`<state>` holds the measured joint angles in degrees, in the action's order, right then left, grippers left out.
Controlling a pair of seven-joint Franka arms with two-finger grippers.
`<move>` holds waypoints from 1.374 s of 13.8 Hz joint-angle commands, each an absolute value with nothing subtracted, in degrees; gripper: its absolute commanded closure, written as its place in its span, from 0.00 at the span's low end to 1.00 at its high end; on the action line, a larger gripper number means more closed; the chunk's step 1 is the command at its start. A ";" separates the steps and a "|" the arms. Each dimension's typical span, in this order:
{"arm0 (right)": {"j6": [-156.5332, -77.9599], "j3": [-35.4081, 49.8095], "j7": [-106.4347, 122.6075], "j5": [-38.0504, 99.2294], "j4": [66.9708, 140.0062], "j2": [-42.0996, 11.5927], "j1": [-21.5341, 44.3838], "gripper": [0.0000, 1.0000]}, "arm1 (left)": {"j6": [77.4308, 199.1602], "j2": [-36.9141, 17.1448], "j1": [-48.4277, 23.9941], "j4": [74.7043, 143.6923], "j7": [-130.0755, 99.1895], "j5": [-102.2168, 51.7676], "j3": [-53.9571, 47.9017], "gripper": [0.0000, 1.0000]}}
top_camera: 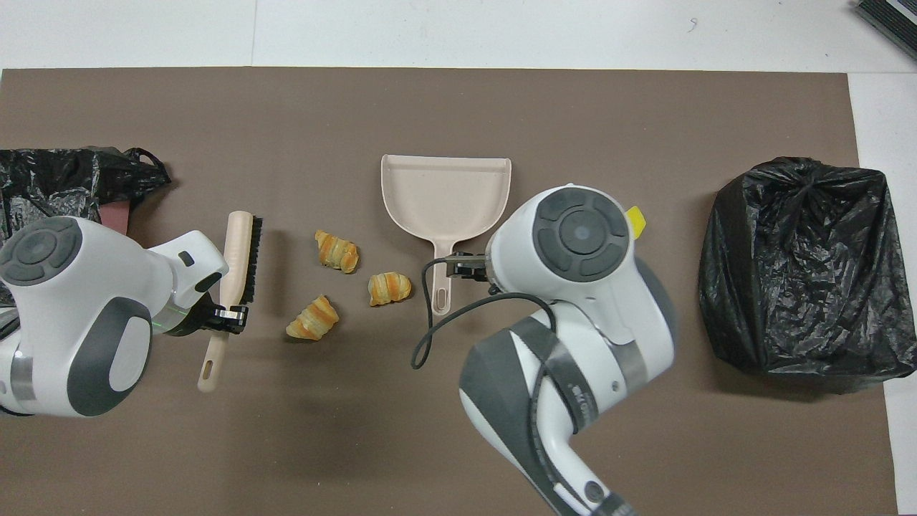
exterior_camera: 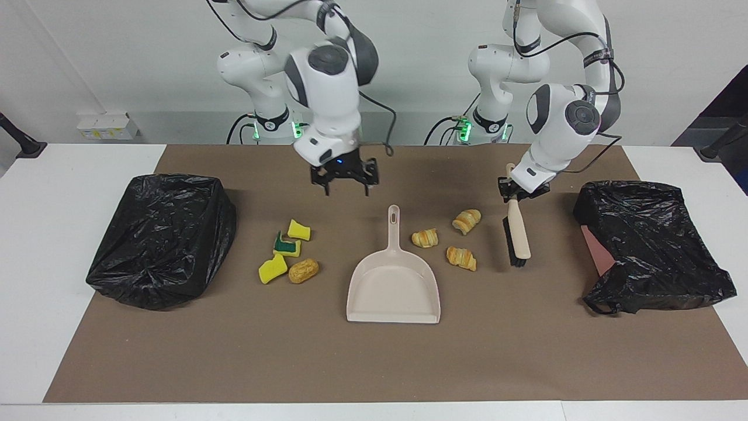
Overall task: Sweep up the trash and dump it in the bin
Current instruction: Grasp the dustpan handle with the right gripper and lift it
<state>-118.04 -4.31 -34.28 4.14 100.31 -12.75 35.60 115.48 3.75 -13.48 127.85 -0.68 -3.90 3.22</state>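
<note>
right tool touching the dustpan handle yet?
Apart. In the facing view the right tool hangs open above the mat, a clear strip of mat showing between its fingertips and the dustpan handle.

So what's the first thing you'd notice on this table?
Probably the beige dustpan lying in the middle of the brown mat, with three croissants beside it and yellow sponge pieces toward the right arm's end. The left pincer holds a brush by its handle, while the right pincer hangs open near the dustpan's handle. A black bin bag sits at each end.
</note>
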 commanded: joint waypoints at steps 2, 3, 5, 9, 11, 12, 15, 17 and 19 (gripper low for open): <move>-123.30 -4.75 -39.01 6.42 95.82 -20.01 38.49 0.00 | 116.63 4.48 -14.68 128.85 -0.97 -3.60 3.87 1.00; -125.49 -4.75 -39.89 6.16 95.37 -22.30 39.63 0.00 | 116.63 4.48 -14.68 128.85 -0.88 -3.60 3.87 1.00; -127.70 -4.75 -39.73 5.45 95.62 -24.34 40.34 0.00 | 116.54 4.83 -14.50 129.28 -0.70 -3.60 3.87 1.00; -128.15 -4.75 -39.20 5.10 95.71 -25.66 40.08 0.00 | 116.63 5.19 -14.59 130.08 -0.35 -3.60 3.87 1.00; -127.97 -4.75 -39.11 3.61 95.71 -25.66 39.64 0.08 | 116.81 5.19 -14.59 130.08 -0.53 -3.60 3.87 1.00; -127.97 -4.75 -39.02 3.60 95.80 -25.66 39.64 0.28 | 116.81 5.10 -14.50 130.08 -0.53 -3.60 3.87 1.00; -127.62 -4.75 -39.98 3.60 96.15 -25.58 40.08 1.00 | 117.59 4.57 -14.68 130.17 -0.70 -3.60 3.87 1.00; -127.36 -4.83 -39.38 2.91 96.07 -25.58 40.08 1.00 | 117.51 4.66 -14.68 130.34 -0.62 -3.60 3.87 1.00; -126.31 -4.75 -37.98 -0.60 95.45 -25.49 39.47 1.00 | 117.51 4.66 -14.68 130.43 -0.62 -3.60 3.87 1.00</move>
